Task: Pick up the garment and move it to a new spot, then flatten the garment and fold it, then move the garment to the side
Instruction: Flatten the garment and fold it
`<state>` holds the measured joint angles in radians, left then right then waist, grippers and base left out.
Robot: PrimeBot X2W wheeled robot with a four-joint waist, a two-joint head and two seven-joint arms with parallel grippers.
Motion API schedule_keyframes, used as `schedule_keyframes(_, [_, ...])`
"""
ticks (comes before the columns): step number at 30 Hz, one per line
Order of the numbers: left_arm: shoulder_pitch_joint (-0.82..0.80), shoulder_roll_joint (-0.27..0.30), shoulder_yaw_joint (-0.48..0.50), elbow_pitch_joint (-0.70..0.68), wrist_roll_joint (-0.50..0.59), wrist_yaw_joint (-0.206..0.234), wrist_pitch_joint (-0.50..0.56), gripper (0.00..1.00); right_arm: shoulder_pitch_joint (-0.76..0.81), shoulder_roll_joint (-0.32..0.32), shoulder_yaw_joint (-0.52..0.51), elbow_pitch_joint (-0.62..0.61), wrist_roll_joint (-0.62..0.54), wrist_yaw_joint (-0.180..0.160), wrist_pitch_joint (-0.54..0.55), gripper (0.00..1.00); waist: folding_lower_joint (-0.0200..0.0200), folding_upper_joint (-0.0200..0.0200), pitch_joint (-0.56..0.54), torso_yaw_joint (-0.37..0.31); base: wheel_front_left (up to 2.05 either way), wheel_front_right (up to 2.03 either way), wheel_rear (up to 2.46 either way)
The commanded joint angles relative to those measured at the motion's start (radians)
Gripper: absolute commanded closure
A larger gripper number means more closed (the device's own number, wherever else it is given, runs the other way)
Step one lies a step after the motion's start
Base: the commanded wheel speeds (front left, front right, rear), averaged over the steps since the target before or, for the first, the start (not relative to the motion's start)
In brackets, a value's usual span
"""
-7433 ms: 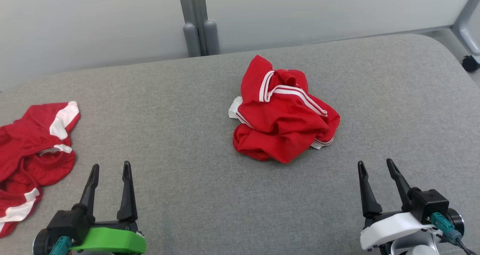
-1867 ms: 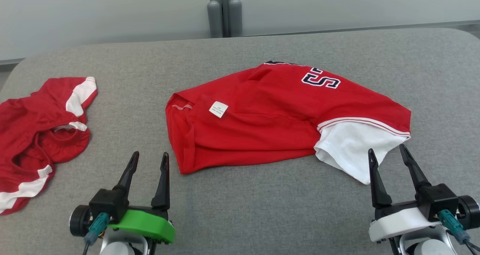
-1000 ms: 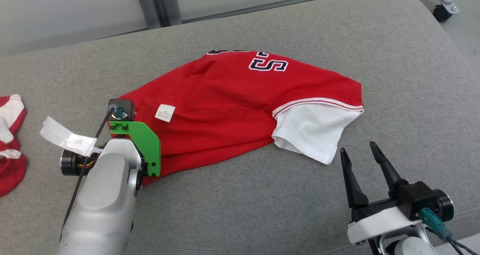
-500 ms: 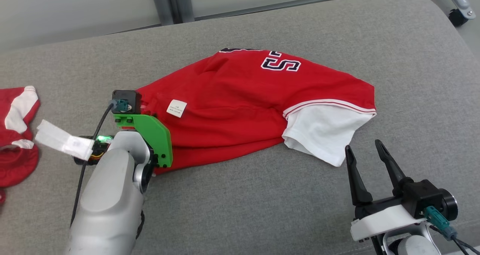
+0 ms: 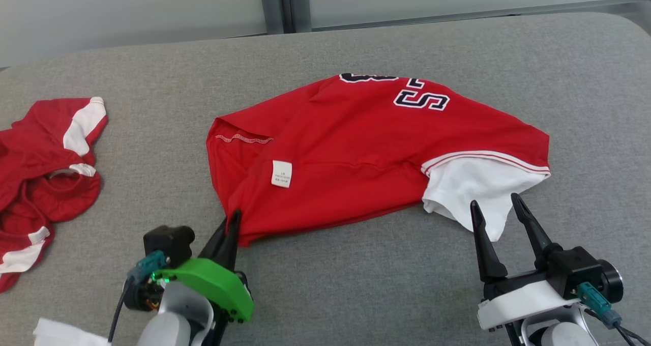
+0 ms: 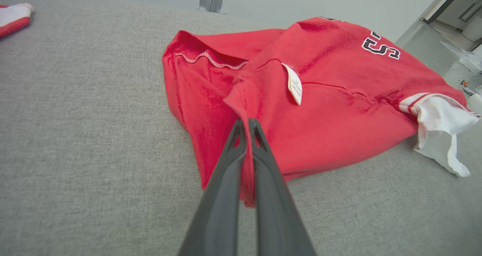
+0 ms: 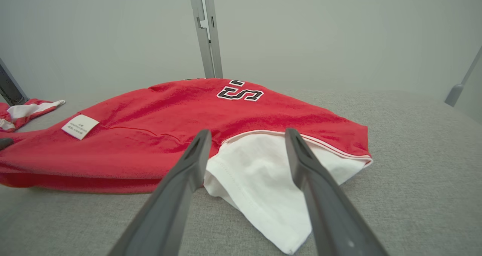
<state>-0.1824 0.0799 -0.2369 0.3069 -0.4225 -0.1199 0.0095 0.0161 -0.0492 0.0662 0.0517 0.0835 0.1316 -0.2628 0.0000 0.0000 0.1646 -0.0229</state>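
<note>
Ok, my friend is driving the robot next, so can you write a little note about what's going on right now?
Left gripper: shut on the near left corner of the red jersey.
Right gripper: open, pointing at the white sleeve, gripping nothing.
Red jersey: middle of the grey table, roughly spread, left hem turned over with the label showing.
Second garment: bunched at the table's left edge.
Done: jersey laid out in its spot.
Left: flatten it, fold it, move it aside.
</note>
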Motion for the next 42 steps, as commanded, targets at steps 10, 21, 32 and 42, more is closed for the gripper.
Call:
schedule_keyframes(10, [0.177, 0.085, -0.119, -0.076, -0.082, -0.011, 0.015, 1.0, -0.008, -0.002, -0.009, 0.008, -0.009, -0.002, -0.003, 0.0, 0.0, 0.0, -0.002, 0.013, 0.0, 0.0, 0.0])
schedule_keyframes(21, [0.147, 0.132, -0.126, -0.019, -0.13, 0.007, 0.009, 0.0, 0.001, -0.002, -0.017, 0.015, -0.014, -0.002, -0.003, 0.0, 0.0, 0.0, -0.019, 0.006, 0.0, 0.0, 0.0])
schedule_keyframes(32, [0.083, 0.125, -0.02, -0.027, -0.112, 0.028, -0.238, 0.0, 0.01, -0.002, -0.066, 0.014, -0.013, -0.002, -0.003, 0.0, 0.0, 0.0, -0.049, -0.012, 0.0, 0.0, 0.0])
schedule_keyframes(42, [0.082, 0.009, 0.165, -0.174, 0.115, 0.008, -0.275, 0.0, 0.019, -0.002, -0.114, 0.043, 0.018, -0.002, -0.003, 0.0, 0.0, 0.0, -0.089, -0.033, 0.0, 0.0, 0.0])
